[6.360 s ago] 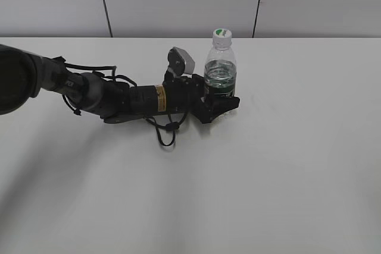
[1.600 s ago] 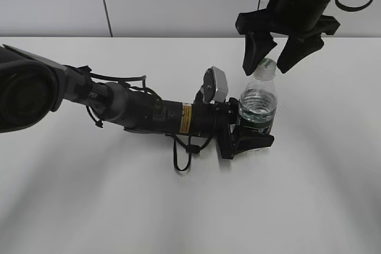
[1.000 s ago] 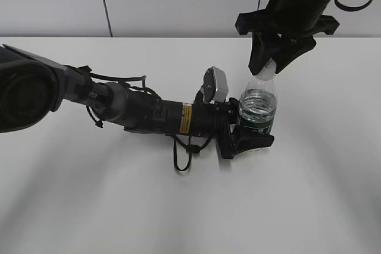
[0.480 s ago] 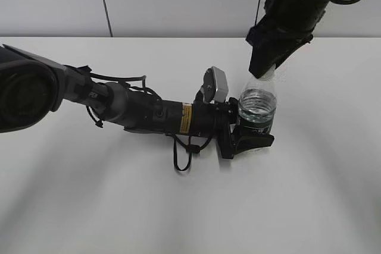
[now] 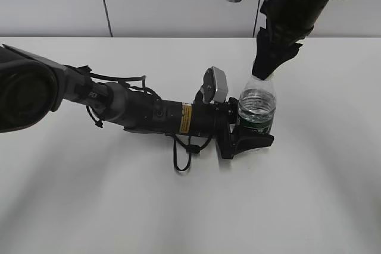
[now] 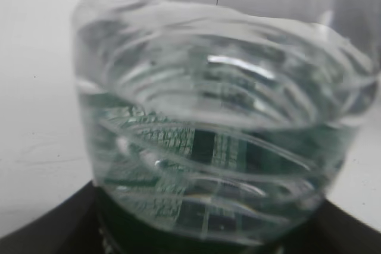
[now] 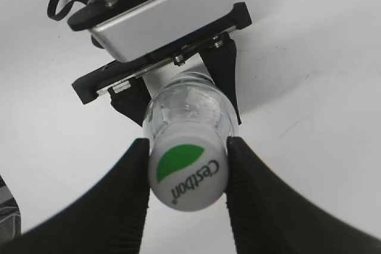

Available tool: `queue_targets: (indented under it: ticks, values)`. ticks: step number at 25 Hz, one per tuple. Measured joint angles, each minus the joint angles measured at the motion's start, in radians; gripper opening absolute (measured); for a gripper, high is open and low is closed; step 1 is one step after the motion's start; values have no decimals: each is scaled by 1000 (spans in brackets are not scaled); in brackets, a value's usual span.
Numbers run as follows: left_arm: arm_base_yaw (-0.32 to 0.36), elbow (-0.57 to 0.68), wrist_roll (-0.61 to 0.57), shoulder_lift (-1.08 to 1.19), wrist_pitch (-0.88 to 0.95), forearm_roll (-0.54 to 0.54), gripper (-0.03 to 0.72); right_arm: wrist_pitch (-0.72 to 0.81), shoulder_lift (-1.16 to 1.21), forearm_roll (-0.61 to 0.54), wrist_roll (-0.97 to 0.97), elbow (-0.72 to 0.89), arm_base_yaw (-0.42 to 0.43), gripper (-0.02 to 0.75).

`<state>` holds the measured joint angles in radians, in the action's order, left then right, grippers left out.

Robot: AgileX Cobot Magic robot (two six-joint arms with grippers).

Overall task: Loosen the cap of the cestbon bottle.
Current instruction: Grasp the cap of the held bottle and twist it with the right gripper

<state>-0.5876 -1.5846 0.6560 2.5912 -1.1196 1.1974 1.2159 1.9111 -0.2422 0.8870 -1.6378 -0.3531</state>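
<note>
My right end effector (image 7: 187,173) clamps the cap (image 7: 188,172) from above, my left end effector (image 5: 247,138) clamping the upright cestbon bottle (image 5: 257,106) at mid-frame.

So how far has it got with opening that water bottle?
Done: the left gripper clamps the cestbon bottle low on its body, holding it upright on the table. In hand: the right gripper has its two fingers pressed on either side of the cap from above. Left: letting go and any further twists. The cap sits on the neck, and nothing shows whether it has loosened yet.
</note>
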Motion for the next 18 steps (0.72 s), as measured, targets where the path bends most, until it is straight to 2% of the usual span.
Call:
queue_targets:
  ticks: [2, 5, 7, 10, 14, 18]
  values:
    - [0, 0, 1, 0, 1, -1, 504, 0, 0, -3, -48, 0, 0, 375]
    - [0, 0, 3, 0, 1, -1, 504, 0, 0, -16, -169, 0, 0, 567]
    - [0, 0, 4, 0, 1, -1, 504, 0, 0, -18, -288, 0, 0, 636]
    - [0, 0, 4, 0, 1, -1, 503, -1, -8, -18, -490, 0, 0, 663]
    - [0, 0, 4, 0, 2, -2, 503, -15, -28, -16, -778, 0, 0, 659]
    - [0, 0, 4, 0, 2, -2, 503, -28, -26, -16, -901, 0, 0, 622]
